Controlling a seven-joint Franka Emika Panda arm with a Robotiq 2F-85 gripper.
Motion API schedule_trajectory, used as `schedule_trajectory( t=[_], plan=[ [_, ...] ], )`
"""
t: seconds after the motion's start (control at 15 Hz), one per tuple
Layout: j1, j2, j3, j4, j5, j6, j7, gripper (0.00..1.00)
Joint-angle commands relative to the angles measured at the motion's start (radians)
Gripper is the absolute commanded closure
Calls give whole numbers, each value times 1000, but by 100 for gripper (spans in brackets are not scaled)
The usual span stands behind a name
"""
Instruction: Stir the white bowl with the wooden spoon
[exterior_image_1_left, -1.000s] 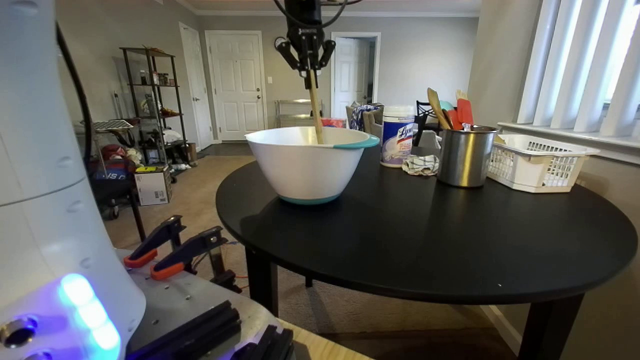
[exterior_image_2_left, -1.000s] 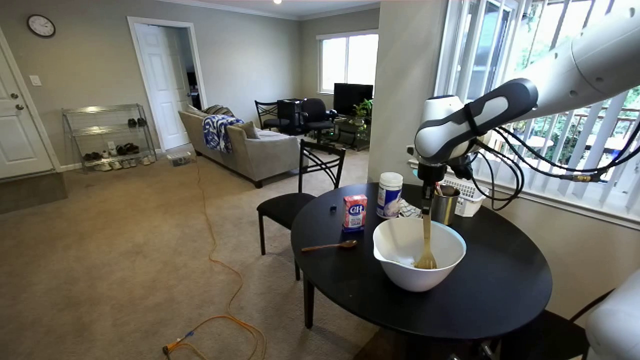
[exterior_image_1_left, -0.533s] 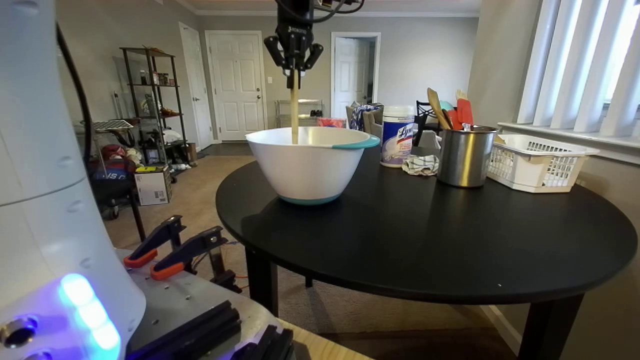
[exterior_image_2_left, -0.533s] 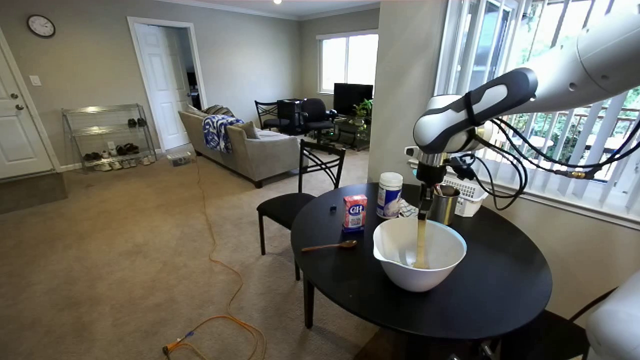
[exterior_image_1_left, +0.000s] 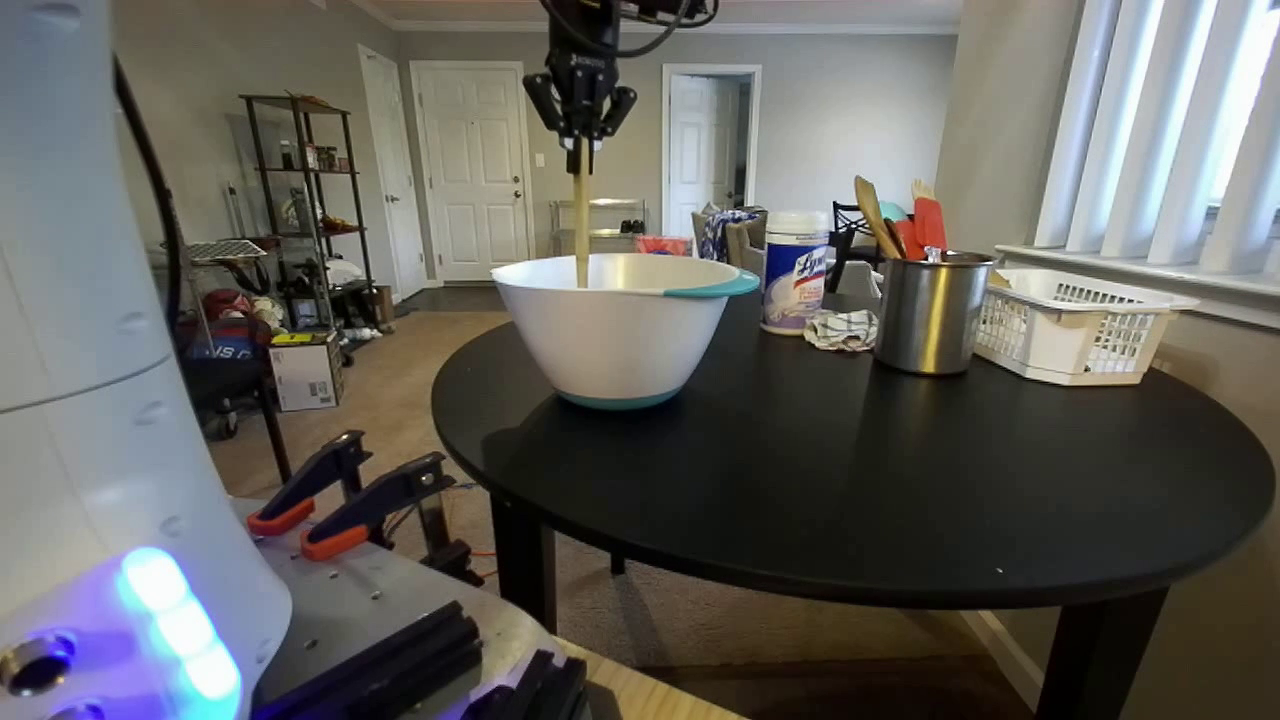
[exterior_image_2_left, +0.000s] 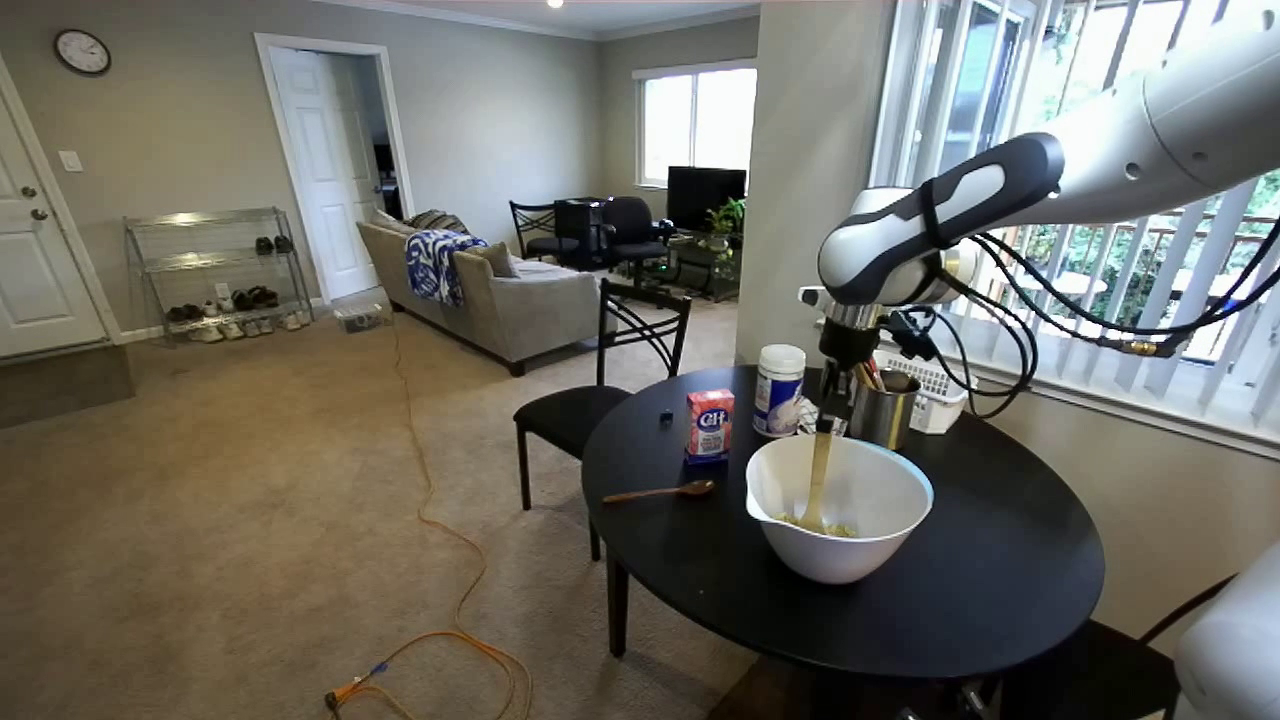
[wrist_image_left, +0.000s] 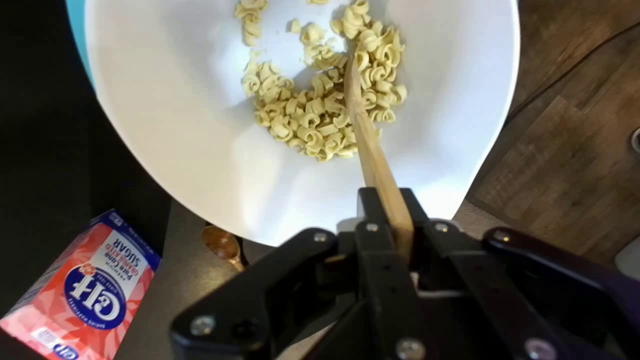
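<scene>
The large white bowl stands upright on the black table, with a teal handle and base. My gripper is shut on the handle of the pale wooden spoon, above the bowl in both exterior views. Down inside the bowl, the spoon's lower end sits among curled yellow pasta; part of that end is hidden by the pieces. In an exterior view the spoon leans slightly, its foot toward the bowl's spout side. Pasta lies in a curved band, leaving a patch of bare white bottom.
On the round black table stand a sugar box, a wipes canister, a metal utensil cup and a white slotted basket. A darker brown spoon lies beside the bowl. A crumpled cloth is near the cup.
My gripper and the spoon have swept leftward across the bowl in both exterior views. The spoon was tilted differently before. More pasta now shows around its foot; the bowl has stayed put.
</scene>
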Motion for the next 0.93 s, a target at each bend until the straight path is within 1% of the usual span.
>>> schedule_trajectory(
  t=[0.0,0.13,0.27,0.47,0.6,0.67,0.87],
  plan=[
    [-8,17,3,6,5,114,5,96],
    [-16,17,2,-3,-22,163,30,96],
    [-28,3,4,-18,-89,183,86,96],
    [-52,-20,-2,-40,-224,158,177,96],
    [-60,-32,-6,-52,-282,132,212,96],
    [-59,-36,-9,-57,-278,118,205,96],
    [-42,-39,-17,-58,-207,67,130,96]
  ],
)
